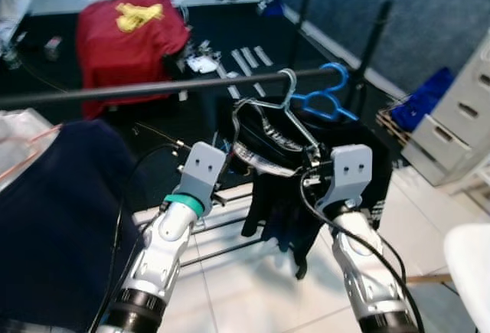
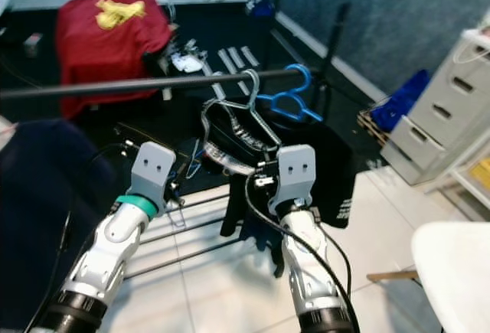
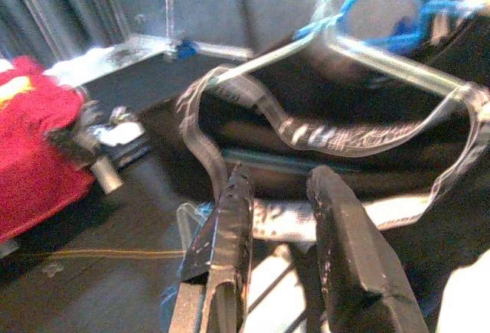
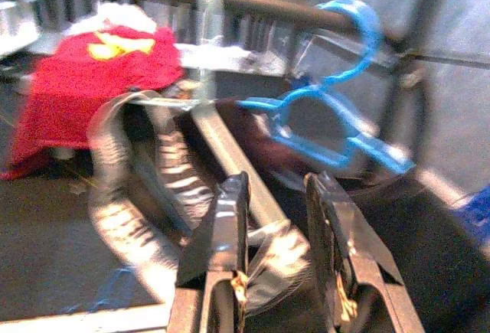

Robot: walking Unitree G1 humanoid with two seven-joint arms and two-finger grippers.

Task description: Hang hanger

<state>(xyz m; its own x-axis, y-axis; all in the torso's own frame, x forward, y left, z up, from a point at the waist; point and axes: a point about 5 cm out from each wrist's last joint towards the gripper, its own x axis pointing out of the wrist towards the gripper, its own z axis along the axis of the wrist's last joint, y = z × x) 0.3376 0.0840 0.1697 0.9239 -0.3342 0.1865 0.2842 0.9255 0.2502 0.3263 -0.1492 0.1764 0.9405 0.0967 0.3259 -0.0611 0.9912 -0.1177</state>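
Note:
A clear plastic hanger (image 1: 298, 130) carries a black garment (image 1: 364, 157). Its hook (image 1: 289, 80) sits at the black rack rod (image 1: 115, 92), beside a blue hanger (image 1: 325, 99) on the same rod. My left gripper (image 3: 279, 176) is open just below the garment's striped collar band (image 3: 344, 138). My right gripper (image 4: 278, 184) is open too, and the hanger's sloping arm (image 4: 222, 142) runs down toward the gap between its fingers. In the eye views both wrists are raised under the rod, on either side of the hanger.
A dark navy garment (image 1: 53, 218) hangs at my left. A red shirt (image 1: 130, 34) is draped further back. Grey drawers (image 1: 459, 119) and a blue bag (image 1: 421, 99) stand at the right. The rack's lower rails (image 1: 230, 226) cross the white tile floor.

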